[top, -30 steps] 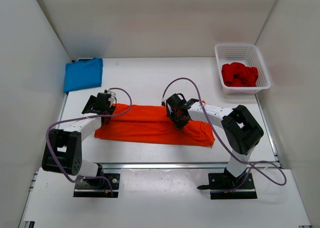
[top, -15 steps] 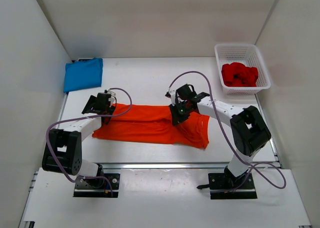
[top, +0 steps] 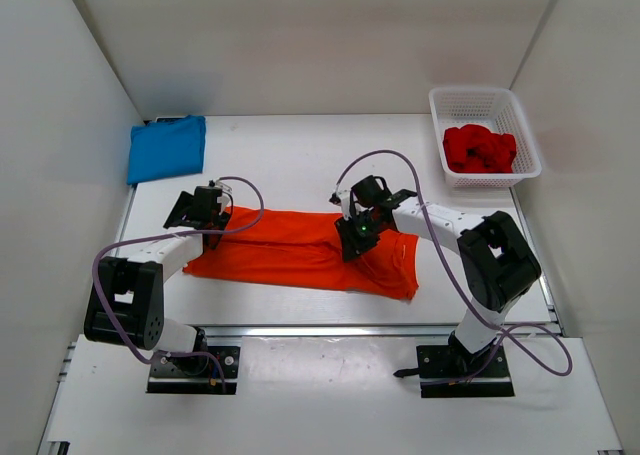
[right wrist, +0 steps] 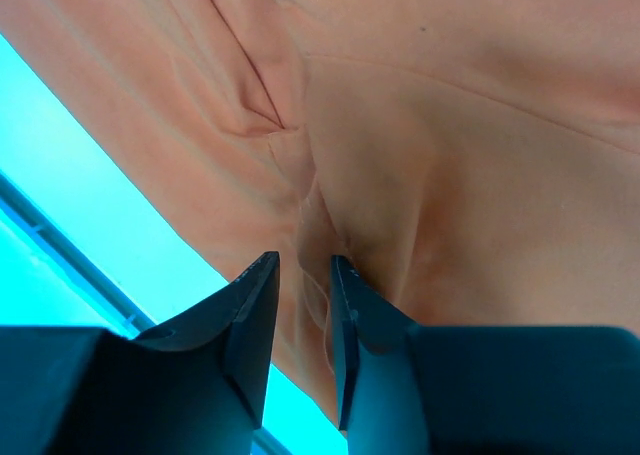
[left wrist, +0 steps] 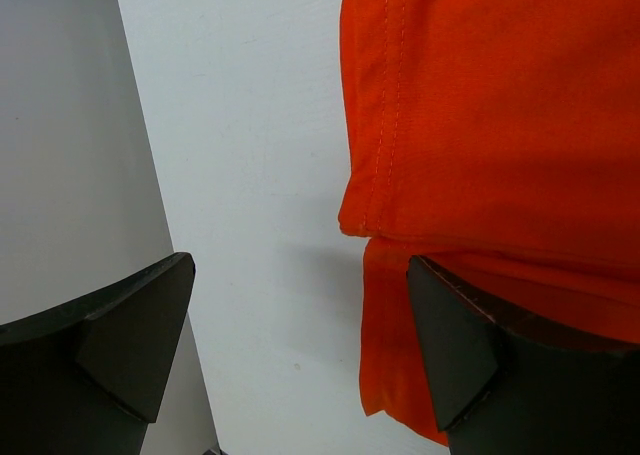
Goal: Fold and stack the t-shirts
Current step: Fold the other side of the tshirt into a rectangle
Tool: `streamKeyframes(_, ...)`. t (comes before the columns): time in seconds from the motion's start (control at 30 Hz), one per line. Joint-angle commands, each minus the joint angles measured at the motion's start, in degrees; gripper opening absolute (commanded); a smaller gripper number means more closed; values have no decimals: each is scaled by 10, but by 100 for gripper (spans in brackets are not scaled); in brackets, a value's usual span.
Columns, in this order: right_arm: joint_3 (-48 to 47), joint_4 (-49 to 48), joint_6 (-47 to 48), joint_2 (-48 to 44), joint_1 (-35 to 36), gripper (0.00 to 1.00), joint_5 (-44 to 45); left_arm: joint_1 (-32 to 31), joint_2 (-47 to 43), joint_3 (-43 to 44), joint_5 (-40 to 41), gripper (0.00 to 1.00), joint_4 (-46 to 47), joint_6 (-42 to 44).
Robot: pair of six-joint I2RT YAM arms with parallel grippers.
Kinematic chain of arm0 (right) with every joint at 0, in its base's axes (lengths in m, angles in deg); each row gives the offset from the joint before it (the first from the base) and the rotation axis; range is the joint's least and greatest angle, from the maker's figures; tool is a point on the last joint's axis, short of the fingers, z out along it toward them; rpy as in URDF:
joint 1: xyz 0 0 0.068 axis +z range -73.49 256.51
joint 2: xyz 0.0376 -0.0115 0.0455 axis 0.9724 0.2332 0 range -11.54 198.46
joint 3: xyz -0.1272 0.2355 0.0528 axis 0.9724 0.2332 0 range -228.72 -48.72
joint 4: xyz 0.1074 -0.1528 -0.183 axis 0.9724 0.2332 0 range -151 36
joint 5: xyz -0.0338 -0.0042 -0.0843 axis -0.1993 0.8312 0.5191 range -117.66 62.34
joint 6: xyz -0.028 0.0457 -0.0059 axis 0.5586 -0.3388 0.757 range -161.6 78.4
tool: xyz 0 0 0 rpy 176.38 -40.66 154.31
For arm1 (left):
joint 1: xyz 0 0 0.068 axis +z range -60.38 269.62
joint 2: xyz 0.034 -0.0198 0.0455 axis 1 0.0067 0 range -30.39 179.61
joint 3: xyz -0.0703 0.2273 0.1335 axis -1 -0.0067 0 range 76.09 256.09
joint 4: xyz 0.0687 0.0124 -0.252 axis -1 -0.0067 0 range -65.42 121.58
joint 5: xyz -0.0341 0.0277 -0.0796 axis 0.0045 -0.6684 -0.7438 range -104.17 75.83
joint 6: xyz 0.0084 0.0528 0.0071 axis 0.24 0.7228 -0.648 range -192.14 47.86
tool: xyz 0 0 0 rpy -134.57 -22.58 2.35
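The orange t-shirt (top: pixel 290 250) lies as a long folded band across the table's middle. My left gripper (top: pixel 208 215) is open at its left end. In the left wrist view (left wrist: pixel 300 275) one finger (left wrist: pixel 470 345) is over the orange hem (left wrist: pixel 500 125) and the other is over bare table. My right gripper (top: pixel 357 233) is at the band's middle right. In the right wrist view (right wrist: pixel 305 265) it is partly open over a fold of the orange cloth (right wrist: pixel 450 125). The blue t-shirt (top: pixel 167 147) lies folded at the back left. The red t-shirt (top: pixel 480 148) is crumpled in the basket.
A white lattice basket (top: pixel 487 100) stands at the back right against the wall. White walls close in the table on the left, back and right. The arm bases sit at the near edge.
My right gripper took hold of the orange cloth, pulled it back and right, then came slightly forward. The shirt's right end bunched inward. The left arm has not moved.
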State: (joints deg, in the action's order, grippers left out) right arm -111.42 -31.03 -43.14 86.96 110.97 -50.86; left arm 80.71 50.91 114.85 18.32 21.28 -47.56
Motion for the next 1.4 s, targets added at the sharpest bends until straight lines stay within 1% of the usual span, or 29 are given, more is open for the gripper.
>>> streamKeyframes(0.0, -2, -6, 2, -2, 8, 24, 17, 0, -7, -6, 6, 98, 8, -4)
streamKeyframes(0.07, -25, -1, 3, 4, 10, 20, 26, 5, -9, -6, 6, 98, 7, 0)
streamKeyframes(0.13, -41, 5, 3, 16, 18, 23, 39, 4, -8, -8, 6, 99, 8, -1)
streamKeyframes(0.2, -46, 12, 3, 22, 27, 23, 47, 0, -9, -5, 6, 98, 7, 4)
streamKeyframes(0.37, -59, 15, 11, 6, 40, 24, 62, 2, -10, -6, 7, 98, 8, -3)
streamKeyframes(0.47, -58, 17, 5, -2, 31, 23, 50, 1, -14, 21, -5, 98, -22, -19)
streamKeyframes(0.5, -59, 15, 3, -17, 20, 24, 35, 4, -14, 45, -10, 98, -44, -29)
streamKeyframes(0.53, -58, 9, -13, -24, 15, 25, 17, -1, -14, 72, -27, 97, -75, -38)
streamKeyframes(0.57, -46, -1, -27, -44, 3, 26, -2, -3, -15, 90, -49, 97, -86, -50)
streamKeyframes(0.63, -17, -28, -49, -102, -21, 30, 1, -6, -16, 165, -90, 97, -143, -69)
streamKeyframes(0.67, 8, -40, -62, -115, -26, 30, 9, -8, -16, 186, -134, 95, -178, -80)
streamKeyframes(0.7, 30, -51, -81, -141, -38, 31, 13, -14, -18, 224, -190, 92, -193, -85)
streamKeyframes(0.73, 57, -60, -93, -175, -60, 31, 13, -15, -17, 263, -223, 89, -224, -95)
streamKeyframes(0.77, 73, -66, -125, -185, -89, 30, 13, -22, -13, 297, -295, 86, -253, -96)
streamKeyframes(0.8, 109, -75, -157, -222, -102, 30, 14, -32, -11, 312, -375, 83, -281, -101)
streamKeyframes(0.83, 144, -82, -170, -257, -132, 29, 13, -44, -4, 335, -452, 82, -288, -105)
streamKeyframes(0.87, 165, -83, -187, -289, -152, 28, 20, -75, 5, 349, -480, 82, -304, -110)
streamKeyframes(0.9, 194, -88, -200, -301, -156, 28, 23, -117, 20, 348, -514, 79, -310, -118)
streamKeyframes(0.93, 222, -91, -204, -322, -163, 28, 24, -166, 28, 342, -533, 73, -310, -124)
streamKeyframes(0.97, 241, -93, -207, -339, -165, 28, 21, -195, 45, 331, -537, 66, -307, -129)
streamKeyframes(1.0, 248, -94, -216, -344, -162, 28, 20, -244, 63, 320, -540, 61, -297, -131)
streamKeyframes(1.07, 276, -91, -238, -350, -156, 27, 18, -311, 94, 313, -553, 60, -278, -151)
streamKeyframes(1.13, 296, -98, -247, -355, -157, 27, 25, -325, 127, 324, -569, 60, -254, -188)
streamKeyframes(1.23, 317, -119, -260, -357, -156, 27, 40, -318, 194, 359, -607, 62, -224, -241)
streamKeyframes(1.27, 324, -132, -262, -352, -162, 27, 38, -318, 200, 365, -622, 64, -223, -260)
streamKeyframes(1.33, 333, -140, -263, -342, -170, 28, 20, -327, 228, 383, -625, 65, -211, -282)
streamKeyframes(1.37, 329, -149, -259, -332, -171, 28, 18, -331, 235, 388, -625, 68, -205, -289)
